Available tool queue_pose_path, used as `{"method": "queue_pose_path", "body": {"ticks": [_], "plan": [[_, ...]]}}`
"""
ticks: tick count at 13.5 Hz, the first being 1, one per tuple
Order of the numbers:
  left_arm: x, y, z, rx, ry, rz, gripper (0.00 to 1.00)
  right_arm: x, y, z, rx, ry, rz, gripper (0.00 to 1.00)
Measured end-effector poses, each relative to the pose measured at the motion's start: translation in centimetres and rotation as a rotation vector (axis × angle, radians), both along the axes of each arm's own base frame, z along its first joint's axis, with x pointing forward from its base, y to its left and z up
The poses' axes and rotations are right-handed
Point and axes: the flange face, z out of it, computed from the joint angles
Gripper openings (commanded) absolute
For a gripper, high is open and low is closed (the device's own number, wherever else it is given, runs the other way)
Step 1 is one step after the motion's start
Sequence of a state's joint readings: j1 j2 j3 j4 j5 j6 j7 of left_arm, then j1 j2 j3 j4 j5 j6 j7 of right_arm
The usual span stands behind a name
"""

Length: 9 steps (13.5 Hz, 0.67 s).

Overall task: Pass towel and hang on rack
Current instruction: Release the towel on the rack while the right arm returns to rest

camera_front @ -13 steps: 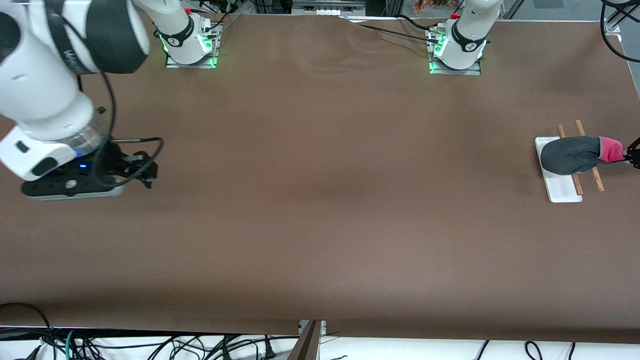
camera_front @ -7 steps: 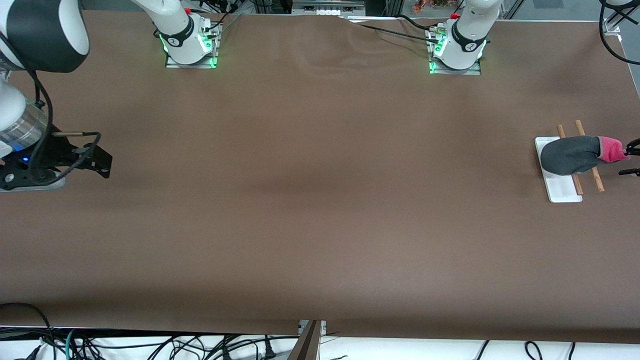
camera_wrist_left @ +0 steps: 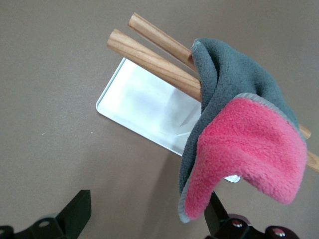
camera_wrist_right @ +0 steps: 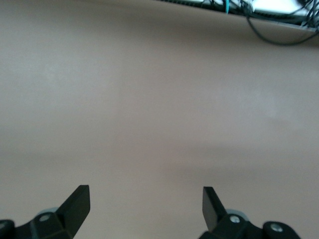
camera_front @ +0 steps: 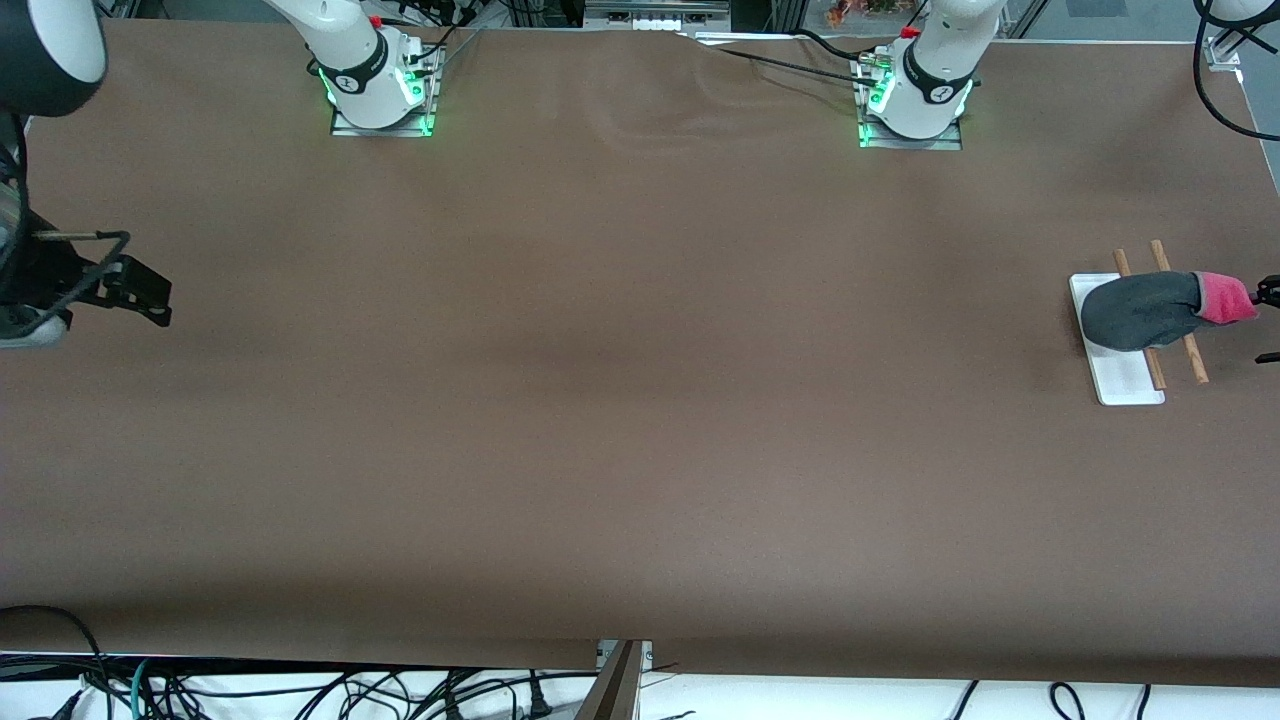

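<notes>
Front view shows the brown table (camera_front: 640, 400) with the rack (camera_front: 1120, 375) at about three o'clock, close to the left arm's end. Its flat white base lies on the cloth, and two thin wooden rods (camera_front: 1192, 355) run side by side above it. The towel (camera_front: 1140, 310) hangs draped across both rods, grey face up over the base, its pink-red reverse folded outward at the end that points to the table's edge.

Left gripper (camera_front: 1268, 322) sits at three o'clock, at the very border of that view, just beside the towel's pink tip. Its fingers are spread wide apart and clasp nothing. From the left wrist view, the two black fingertips (camera_wrist_left: 75, 211) stand well apart at the lower edge, with the towel (camera_wrist_left: 239, 144) hanging off the rods (camera_wrist_left: 149, 55) between and ahead of them; the pink flap droops close to one fingertip, and I cannot tell whether it touches. The white base (camera_wrist_left: 144, 107) shows under the rods.

Right gripper (camera_front: 135, 290) hovers at nine o'clock over the bare table near the right arm's end, well apart from the rack. In the right wrist view its fingers (camera_wrist_right: 77, 204) are likewise splayed, with only plain table below them. The right arm is drawing back.
</notes>
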<state>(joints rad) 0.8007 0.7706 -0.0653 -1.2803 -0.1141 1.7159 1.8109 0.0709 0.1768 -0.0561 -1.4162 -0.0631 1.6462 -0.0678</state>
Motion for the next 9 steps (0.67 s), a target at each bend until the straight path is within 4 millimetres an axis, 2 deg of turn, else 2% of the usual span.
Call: {"method": "queue_pose_path", "body": {"ticks": [2, 4, 5, 7, 9], "plan": [[0.0, 0.4, 0.5, 0.016, -0.002, -0.003, 1.0, -1.1, -0.7, 0.6, 0.023, 0.038, -0.01, 1.0], [-0.1, 1.4, 2.6, 0.054, -0.021, 0.007, 1.0, -2.2, -0.6, 0.8, 0.027, 0.089, -0.006, 1.0], [-0.1, 1.8, 4.6, 0.075, -0.033, 0.022, 1.0, -2.5, -0.1, 0.9, 0.029, 0.102, 0.002, 1.0], [-0.6, 1.4, 10.1, 0.109, -0.022, 0.089, 1.0, -2.7, 0.6, 1.0, 0.03, 0.106, 0.014, 1.0], [-1.0, -0.6, 15.5, 0.137, 0.032, 0.196, 1.0, -2.9, 0.6, 1.1, 0.03, 0.111, 0.015, 1.0]]}}
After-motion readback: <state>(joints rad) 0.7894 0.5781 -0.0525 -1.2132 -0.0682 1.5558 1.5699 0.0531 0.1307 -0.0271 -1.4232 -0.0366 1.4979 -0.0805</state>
